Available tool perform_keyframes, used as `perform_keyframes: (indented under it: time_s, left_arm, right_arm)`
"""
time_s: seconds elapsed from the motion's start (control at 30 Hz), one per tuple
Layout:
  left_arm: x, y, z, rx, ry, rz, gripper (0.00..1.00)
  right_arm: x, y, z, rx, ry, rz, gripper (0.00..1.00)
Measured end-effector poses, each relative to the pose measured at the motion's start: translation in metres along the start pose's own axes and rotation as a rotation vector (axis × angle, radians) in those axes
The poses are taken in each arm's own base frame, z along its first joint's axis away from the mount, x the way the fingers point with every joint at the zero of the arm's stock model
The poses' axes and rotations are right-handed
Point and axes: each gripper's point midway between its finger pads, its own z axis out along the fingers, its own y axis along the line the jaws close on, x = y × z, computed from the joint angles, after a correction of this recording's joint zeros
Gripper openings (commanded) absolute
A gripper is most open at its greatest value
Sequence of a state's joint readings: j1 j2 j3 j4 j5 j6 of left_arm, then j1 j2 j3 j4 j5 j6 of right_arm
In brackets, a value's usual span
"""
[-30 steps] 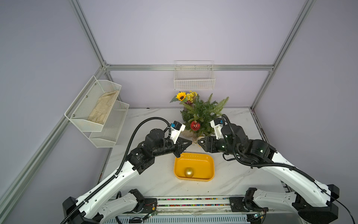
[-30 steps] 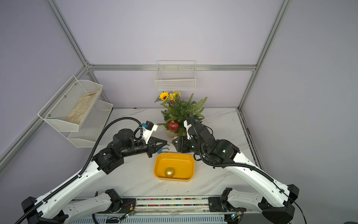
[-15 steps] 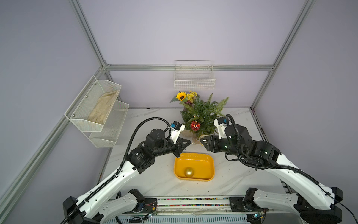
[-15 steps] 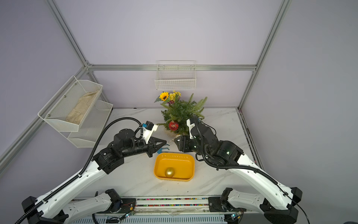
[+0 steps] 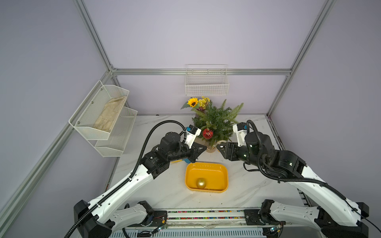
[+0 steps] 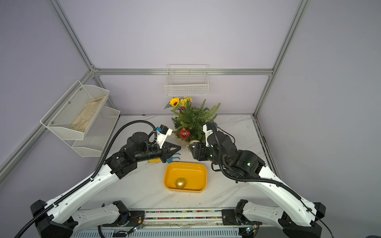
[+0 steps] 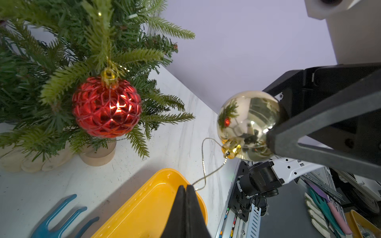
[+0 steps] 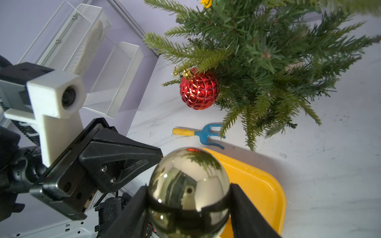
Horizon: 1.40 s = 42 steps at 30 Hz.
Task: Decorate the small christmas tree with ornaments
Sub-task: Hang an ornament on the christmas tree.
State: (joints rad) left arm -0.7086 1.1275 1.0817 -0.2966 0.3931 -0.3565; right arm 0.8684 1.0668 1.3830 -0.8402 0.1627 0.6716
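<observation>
White marble-patterned counter (image 5: 257,185), enclosed by lavender walls and aluminium framing, carries all items.

1. Nearest the robot's base, below and short of both grippers: a yellow tray (image 5: 214,175) on the counter. One matte gold ornament (image 5: 201,183) lies in it, against the near wall.

2. Right gripper (image 5: 220,147): jaws partly open and clamped on the shiny gold ornament (image 7: 245,119), one finger on each side of the ball. The ornament is off the counter, its gold cap turned towards the left gripper.

3. Left gripper (image 7: 185,191): jaws fully closed, tips pinching the hanging cord (image 7: 203,156). The cord runs in a slack loop from the ornament's cap to those tips. The two grippers face each other tip to tip, near but apart.

4. Under the left gripper: a blue hand fork (image 8: 203,134) with a yellow handle, flat on the counter, beside the tray's far edge.

5. Just beyond the gap between the grippers: the small christmas tree (image 5: 218,121), upright on its pale wooden stump (image 7: 99,154). A red ornament (image 7: 106,107) hangs from a low branch on the side facing the grippers, clear of the counter.

6. Behind the tree, touching its branches: a sunflower bouquet (image 5: 195,102).

7. Farthest: a white wire basket (image 5: 206,86) on the back wall; a two-tier mesh shelf (image 5: 115,144) on the wall beyond the left gripper, with a beige cloth (image 5: 109,115) in the upper tier.
</observation>
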Motion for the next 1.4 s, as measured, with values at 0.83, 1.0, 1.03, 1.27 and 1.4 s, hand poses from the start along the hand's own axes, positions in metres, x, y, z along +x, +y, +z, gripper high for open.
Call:
perform_keyframes:
  time_s: [0.83,1.0,1.03,1.27,1.4]
  left_arm:
    - [-0.012,-0.010,0.055,0.067,0.045,-0.014,0.01]
    - [-0.005,-0.010,0.064,0.071,0.066,-0.020,0.00]
    - [-0.004,-0.010,0.066,0.070,0.068,-0.020,0.00]
    - [-0.004,-0.005,0.068,0.046,0.064,-0.022,0.00]
    - [-0.006,-0.001,0.068,0.022,0.056,-0.022,0.00]
  right_arm:
    - [-0.004,-0.046,-0.019,0.196,-0.053,0.000,0.56]
    - [-0.006,-0.053,-0.025,0.223,-0.069,0.007,0.56]
    - [-0.007,-0.054,-0.025,0.227,-0.069,0.007,0.56]
    - [-0.007,-0.058,-0.022,0.249,-0.069,0.004,0.56]
    - [-0.007,-0.060,-0.016,0.272,-0.064,-0.007,0.56]
